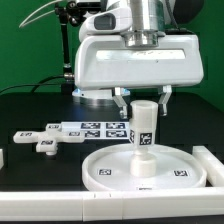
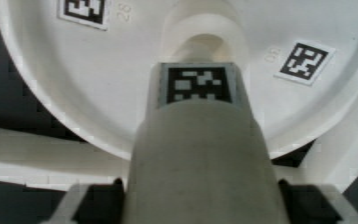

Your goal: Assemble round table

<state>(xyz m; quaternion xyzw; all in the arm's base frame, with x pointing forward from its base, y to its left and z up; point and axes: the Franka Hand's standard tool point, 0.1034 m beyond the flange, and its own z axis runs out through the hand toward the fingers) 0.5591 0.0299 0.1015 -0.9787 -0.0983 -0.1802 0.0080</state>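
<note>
The white round disc [image 1: 150, 170] lies flat on the black table at the front of the exterior view. The thick cylinder leg [image 1: 144, 128] stands upright on the disc's middle, with a tag on its side. My gripper [image 1: 141, 94] is above it, shut on the leg's top end. In the wrist view the leg [image 2: 197, 130] runs down to the disc [image 2: 105, 90], with my fingers [image 2: 96, 205] pressed on both its sides. The cross-shaped piece [image 1: 42, 140] lies on the table at the exterior view's left, apart from the disc.
The marker board [image 1: 95, 128] lies flat behind the disc. A white rail block [image 1: 213, 165] stands at the exterior view's right, beside the disc. Another white block edge [image 1: 3, 158] shows at the far left. A green wall is behind.
</note>
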